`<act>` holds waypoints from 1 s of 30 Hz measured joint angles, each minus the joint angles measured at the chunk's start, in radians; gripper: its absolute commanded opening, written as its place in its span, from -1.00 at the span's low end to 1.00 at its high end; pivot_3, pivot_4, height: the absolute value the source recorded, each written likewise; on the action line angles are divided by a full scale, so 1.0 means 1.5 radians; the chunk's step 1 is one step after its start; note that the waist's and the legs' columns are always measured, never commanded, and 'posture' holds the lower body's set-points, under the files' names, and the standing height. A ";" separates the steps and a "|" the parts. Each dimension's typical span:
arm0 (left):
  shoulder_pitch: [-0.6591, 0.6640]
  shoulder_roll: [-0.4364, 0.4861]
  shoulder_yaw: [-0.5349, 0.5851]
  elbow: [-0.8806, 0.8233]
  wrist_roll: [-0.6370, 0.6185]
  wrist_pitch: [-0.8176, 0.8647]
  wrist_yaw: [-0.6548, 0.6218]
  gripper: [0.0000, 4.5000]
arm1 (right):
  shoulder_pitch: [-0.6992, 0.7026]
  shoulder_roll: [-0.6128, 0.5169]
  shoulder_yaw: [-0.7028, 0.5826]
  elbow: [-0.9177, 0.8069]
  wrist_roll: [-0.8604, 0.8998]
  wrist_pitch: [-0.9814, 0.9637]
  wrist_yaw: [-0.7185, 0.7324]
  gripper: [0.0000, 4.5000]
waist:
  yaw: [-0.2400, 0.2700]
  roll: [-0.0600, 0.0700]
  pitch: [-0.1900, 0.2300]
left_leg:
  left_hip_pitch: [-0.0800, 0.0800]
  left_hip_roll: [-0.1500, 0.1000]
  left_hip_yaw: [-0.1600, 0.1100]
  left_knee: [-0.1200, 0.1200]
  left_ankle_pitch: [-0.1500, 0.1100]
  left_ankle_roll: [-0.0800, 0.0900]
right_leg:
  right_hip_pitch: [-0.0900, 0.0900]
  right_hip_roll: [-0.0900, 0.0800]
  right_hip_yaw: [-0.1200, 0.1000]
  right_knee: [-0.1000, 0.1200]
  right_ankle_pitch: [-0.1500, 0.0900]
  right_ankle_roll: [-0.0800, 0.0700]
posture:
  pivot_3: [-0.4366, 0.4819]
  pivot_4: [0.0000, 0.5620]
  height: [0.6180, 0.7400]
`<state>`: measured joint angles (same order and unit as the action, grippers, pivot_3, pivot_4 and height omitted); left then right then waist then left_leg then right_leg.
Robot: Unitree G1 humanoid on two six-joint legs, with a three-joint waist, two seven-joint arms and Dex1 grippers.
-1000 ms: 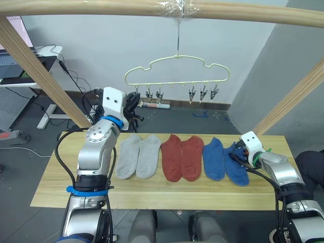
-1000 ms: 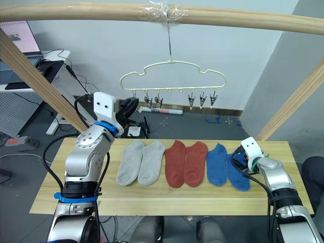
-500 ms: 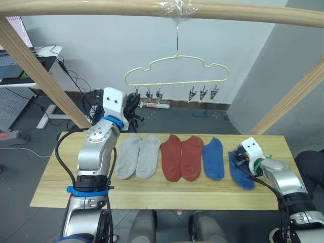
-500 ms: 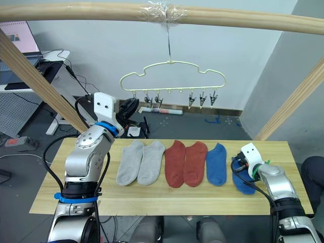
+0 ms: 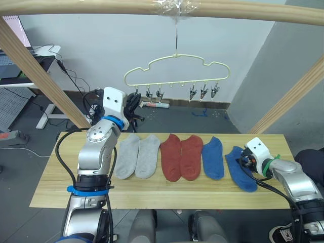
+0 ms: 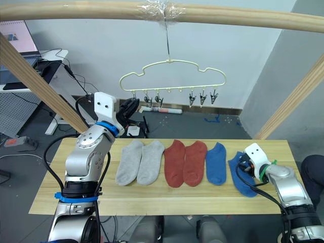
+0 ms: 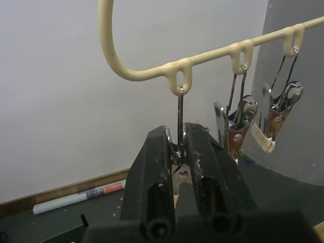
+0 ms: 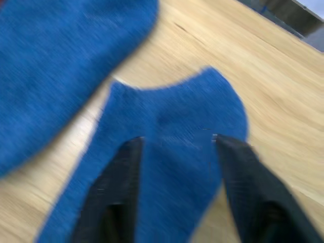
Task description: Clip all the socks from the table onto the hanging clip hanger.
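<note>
Left gripper (image 7: 178, 152): pinched narrow on the end clip (image 7: 180, 167) of the clip hanger (image 5: 176, 71).
Socks: six flat in a row on the surface (image 5: 61, 187), grey, red, blue.
Outer blue sock (image 5: 239, 169): soft, light, limp; take it by the cuff.
Right gripper (image 8: 178, 147): half open, straddling it.
Writing: none readable.

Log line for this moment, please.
left gripper: shut on clip of clip hanger | right gripper: open over rightmost blue sock | six socks on table
</note>
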<state>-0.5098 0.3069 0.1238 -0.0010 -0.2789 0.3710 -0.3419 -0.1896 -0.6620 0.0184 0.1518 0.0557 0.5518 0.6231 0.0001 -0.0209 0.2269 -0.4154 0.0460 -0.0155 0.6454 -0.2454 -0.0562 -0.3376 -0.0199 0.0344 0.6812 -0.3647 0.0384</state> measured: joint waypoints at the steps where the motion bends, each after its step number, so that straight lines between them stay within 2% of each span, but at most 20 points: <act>1: 0.000 0.000 0.000 0.000 0.000 0.000 0.000 -0.94 | 0.000 0.001 -0.002 0.002 0.001 0.007 -0.006 0.60 | 0.000 0.000 0.001 | 0.000 0.000 0.000 0.000 0.000 0.000 | 0.000 0.000 0.000 0.000 0.000 0.000 | 0.02 -0.12 1.00; 3: 0.000 0.000 0.000 0.000 0.000 0.000 0.000 -0.94 | -0.008 0.011 -0.013 0.013 0.004 0.032 -0.020 0.94 | -0.001 0.000 0.002 | 0.000 0.000 0.000 0.000 0.000 0.000 | 0.000 0.000 0.000 0.000 0.000 0.000 | 0.02 -0.11 1.00; 4: 0.000 0.000 0.000 0.000 -0.001 0.000 0.000 -0.94 | -0.013 0.015 -0.018 0.018 0.005 0.041 -0.025 0.98 | -0.001 0.000 0.003 | 0.000 0.000 0.000 0.000 0.000 0.000 | 0.000 0.000 0.000 0.000 0.000 0.000 | 0.02 -0.11 1.00; 10: -0.002 -0.001 -0.001 0.000 -0.004 0.000 0.000 -0.94 | -0.047 0.067 -0.026 0.057 0.018 0.084 -0.047 0.98 | -0.001 0.000 0.004 | 0.000 0.000 0.000 0.000 0.000 0.000 | 0.000 0.000 0.000 0.000 0.000 0.000 | 0.03 -0.11 1.00; 15: -0.002 0.001 -0.001 0.000 -0.004 0.001 -0.001 -0.94 | -0.061 0.072 -0.025 0.075 0.024 0.088 -0.049 0.98 | -0.001 0.000 0.004 | 0.000 0.000 0.000 0.000 0.000 0.000 | 0.000 0.000 0.000 0.000 0.000 0.000 | 0.03 -0.11 1.00; 18: -0.002 0.002 -0.001 0.000 -0.004 0.003 -0.001 -0.94 | -0.064 0.074 -0.025 0.086 0.024 0.081 -0.051 0.71 | -0.001 0.000 0.004 | 0.000 0.000 -0.001 0.000 0.000 0.000 | 0.001 0.000 0.000 0.000 0.000 0.000 | 0.07 -0.12 1.00; 28: -0.002 0.002 -0.001 -0.001 -0.005 0.006 0.000 -0.94 | -0.025 0.065 -0.010 0.066 0.023 0.022 -0.047 -0.86 | 0.000 0.000 0.004 | 0.001 0.000 -0.002 0.001 0.000 0.000 | 0.001 0.000 0.000 0.000 0.000 0.001 | 0.07 -0.13 1.00; 29: -0.003 0.002 -0.001 -0.001 -0.005 0.006 0.000 -0.94 | -0.017 0.060 -0.010 0.061 0.022 0.018 -0.047 -0.99 | 0.001 0.000 0.004 | 0.001 0.000 -0.002 0.001 0.000 0.000 | 0.001 0.000 0.000 0.000 0.000 0.001 | 0.07 -0.13 1.00; 30: -0.003 0.002 0.000 -0.001 -0.006 0.006 0.000 -0.94 | -0.011 0.056 -0.010 0.057 0.022 0.014 -0.046 -0.99 | 0.001 0.000 0.004 | 0.001 0.000 -0.002 0.001 0.000 0.000 | 0.001 0.000 0.000 0.000 0.000 0.001 | 0.07 -0.13 1.00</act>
<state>-0.5139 0.3097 0.1231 -0.0029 -0.2882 0.3804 -0.3426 -0.2065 -0.5783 0.0029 0.2367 0.0882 0.5721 0.5546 0.0012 -0.0213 0.2330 -0.4145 0.0462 -0.0181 0.6464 -0.2453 -0.0560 -0.3362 -0.0202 0.0340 0.6815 -0.3639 0.0397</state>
